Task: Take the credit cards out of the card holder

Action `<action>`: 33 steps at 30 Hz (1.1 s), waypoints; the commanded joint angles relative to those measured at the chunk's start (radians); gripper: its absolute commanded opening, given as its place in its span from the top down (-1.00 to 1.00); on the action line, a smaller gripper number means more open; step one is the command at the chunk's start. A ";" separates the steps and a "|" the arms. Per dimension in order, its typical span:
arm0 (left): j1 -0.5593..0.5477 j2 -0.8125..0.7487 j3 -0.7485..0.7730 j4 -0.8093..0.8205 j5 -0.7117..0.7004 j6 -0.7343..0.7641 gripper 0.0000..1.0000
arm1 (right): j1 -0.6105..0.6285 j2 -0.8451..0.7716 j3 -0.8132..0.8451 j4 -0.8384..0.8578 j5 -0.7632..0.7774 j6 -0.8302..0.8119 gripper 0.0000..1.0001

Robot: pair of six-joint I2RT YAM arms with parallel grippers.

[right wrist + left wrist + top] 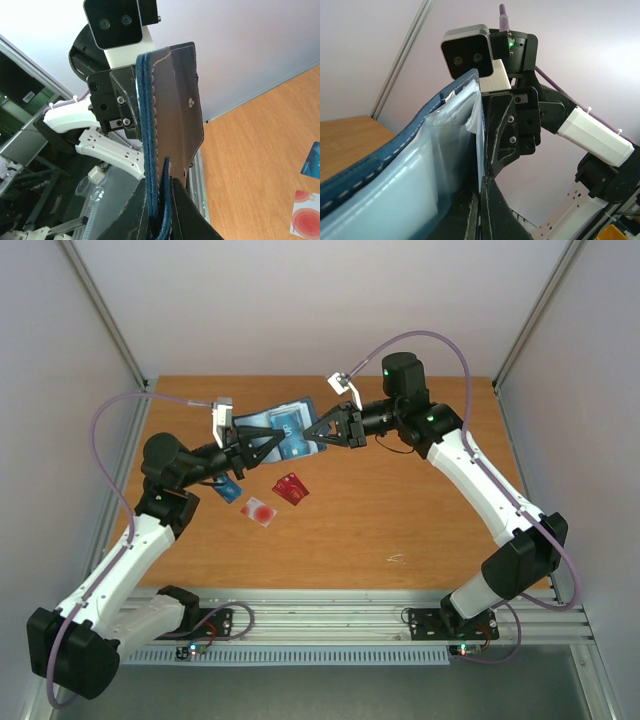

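Note:
The dark navy card holder (290, 418) hangs open above the back of the table, held between both arms. My left gripper (281, 437) is shut on its left part, my right gripper (309, 431) on its right edge. In the left wrist view my gripper (480, 186) pinches the holder's (380, 165) blue-grey pocket side. In the right wrist view my gripper (159, 181) clamps the holder's stitched edge (148, 115) beside its snap tab (184, 100). Four credit cards lie on the table: teal-blue (228, 490), pale with a red circle (259, 511), two overlapping red (290, 488).
The wooden table (400, 520) is walled by white panels left, right and behind. An aluminium rail with both arm bases runs along the near edge (330, 625). A small white scrap (396, 558) lies at the front right.

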 commanded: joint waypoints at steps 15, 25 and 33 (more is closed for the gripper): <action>0.017 -0.043 -0.058 0.073 0.070 0.027 0.99 | -0.009 -0.041 0.002 0.080 -0.033 0.032 0.98; 0.034 -0.051 -0.063 0.029 0.030 0.024 1.00 | -0.016 -0.051 0.003 0.003 0.011 -0.020 0.72; 0.036 -0.050 -0.060 0.027 0.035 0.031 0.99 | -0.017 -0.046 0.009 -0.015 0.010 -0.033 0.98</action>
